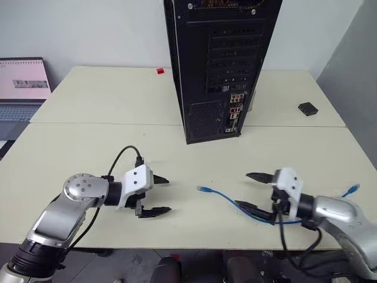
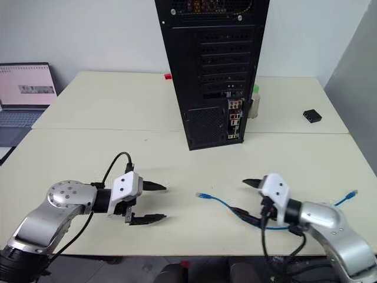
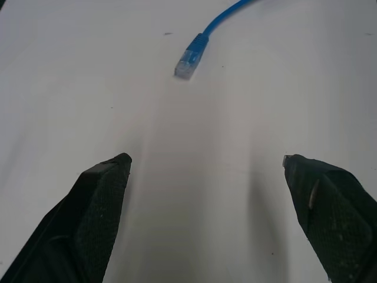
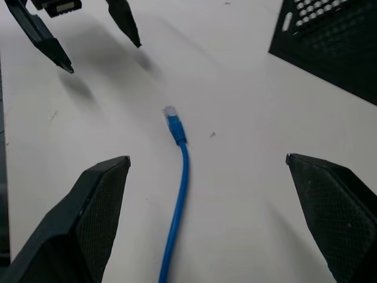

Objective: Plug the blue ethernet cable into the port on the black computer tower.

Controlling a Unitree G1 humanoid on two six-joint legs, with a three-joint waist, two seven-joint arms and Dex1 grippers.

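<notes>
Cable: the blue ethernet cable [image 1: 235,201] lies loose on the cream table [image 1: 118,100], near edge, right of centre, in a shallow curve. One plug [image 1: 203,189] points left toward the middle. The other plug [image 1: 351,190] lies far right.
Tower: the black computer tower [image 1: 221,65] stands upright at the far middle of the table, rear panel facing the robot. It is well apart from the cable.
Left gripper: the left gripper [image 1: 158,195] hovers left of the near plug, fingers spread wide, holding nothing.
Right gripper: the right gripper [image 1: 252,191] sits over the cable's middle stretch, fingers spread wide. Nothing is clamped between them.
Handling: judged light and limp, so the cord will sag and trail. The plug looks small, hard and smooth, likely slippery. Best hold seems the blue boot just behind the clear tip [image 4: 170,110], leaving the tip free for the port.
Materials: matte table, perforated metal slot covers, a mesh grille, and small coloured ports [image 1: 235,109] low on the panel.
Other: a laptop [image 1: 22,88] sits far left, and a small black box [image 1: 307,108] far right.
</notes>
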